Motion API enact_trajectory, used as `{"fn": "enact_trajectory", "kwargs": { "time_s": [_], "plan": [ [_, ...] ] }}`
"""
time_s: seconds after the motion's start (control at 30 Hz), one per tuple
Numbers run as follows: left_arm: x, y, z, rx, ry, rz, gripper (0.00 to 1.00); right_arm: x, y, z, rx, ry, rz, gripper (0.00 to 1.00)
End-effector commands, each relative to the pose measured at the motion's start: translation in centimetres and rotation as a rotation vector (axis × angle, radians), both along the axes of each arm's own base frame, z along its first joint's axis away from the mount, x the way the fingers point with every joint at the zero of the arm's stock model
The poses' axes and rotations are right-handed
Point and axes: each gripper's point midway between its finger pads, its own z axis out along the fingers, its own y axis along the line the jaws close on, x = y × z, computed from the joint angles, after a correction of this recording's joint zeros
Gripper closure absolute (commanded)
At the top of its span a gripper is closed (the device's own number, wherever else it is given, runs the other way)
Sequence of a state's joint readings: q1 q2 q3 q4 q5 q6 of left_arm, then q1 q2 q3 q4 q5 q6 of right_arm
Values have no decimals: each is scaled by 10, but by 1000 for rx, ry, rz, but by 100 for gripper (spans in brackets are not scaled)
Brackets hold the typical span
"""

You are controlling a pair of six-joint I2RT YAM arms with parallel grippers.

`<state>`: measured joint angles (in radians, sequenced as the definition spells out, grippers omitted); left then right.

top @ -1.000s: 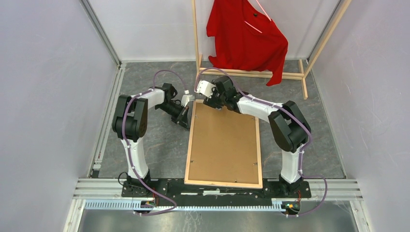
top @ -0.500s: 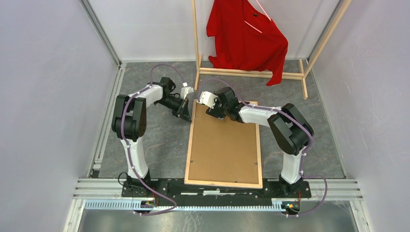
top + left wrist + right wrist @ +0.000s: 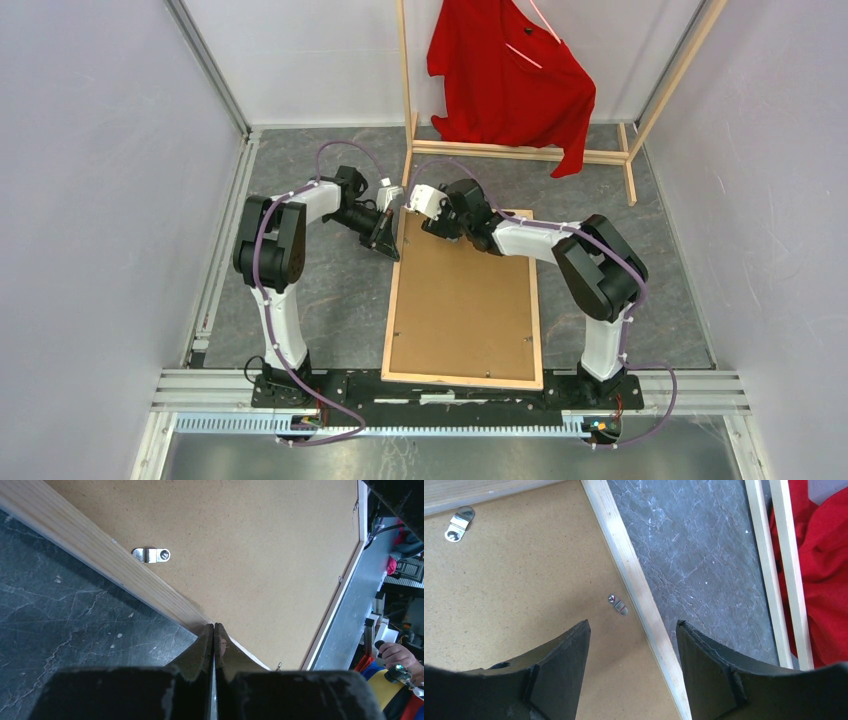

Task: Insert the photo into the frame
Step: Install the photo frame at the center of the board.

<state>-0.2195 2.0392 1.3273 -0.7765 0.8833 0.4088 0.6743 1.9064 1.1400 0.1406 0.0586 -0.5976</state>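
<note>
As the table [image 3: 330, 290] is viewed from above, the frame [image 3: 391, 310] is seen lying flat in the middle of the picture, bare-wood back upward, with a brown backing board [image 3: 463, 300] filling it. The left gripper [image 3: 390, 245] is placed at the frame's upper left edge, and the right gripper [image 3: 438, 228] is held over the upper left corner of the board. A wooden rack [image 3: 520, 152] with a red shirt [image 3: 505, 85] is seen at the top.

In the left wrist view, the left gripper [image 3: 214, 627] is shown clenched, finger pressed flat against finger, its tips set at the wooden rail of the frame [image 3: 90, 547]. The board [image 3: 260, 545] fills the upper right, and a metal clip [image 3: 151, 555] is fixed beside the rail on it.

In the right wrist view, the right gripper [image 3: 632, 626] is shown released, its fingers [image 3: 559, 670] spread wide above the frame [image 3: 623, 555]. The rail and a small clip [image 3: 618, 605] are framed between them. The rack's bars [image 3: 769, 555] and the shirt [image 3: 824, 570] are seen at the right edge.
</note>
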Motion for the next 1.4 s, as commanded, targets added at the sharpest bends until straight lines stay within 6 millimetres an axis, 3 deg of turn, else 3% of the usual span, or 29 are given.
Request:
{"fn": "enact_trajectory", "kwargs": {
  "time_s": [0.0, 0.53, 0.93, 1.37],
  "plan": [
    [3, 6, -26, 85, -19, 8, 92, 13, 6, 16, 23, -68, -17, 30],
    [0, 8, -25, 90, -33, -1, 95, 23, 4, 0, 30, -46, -51, 30],
    [-2, 9, -24, 89, -40, -7, 96, 34, -8, -20, 20, -9, -86, 31],
    [-2, 9, -25, 93, -44, -11, 97, 41, -11, -21, 47, -19, -114, 33]
  ]
}}
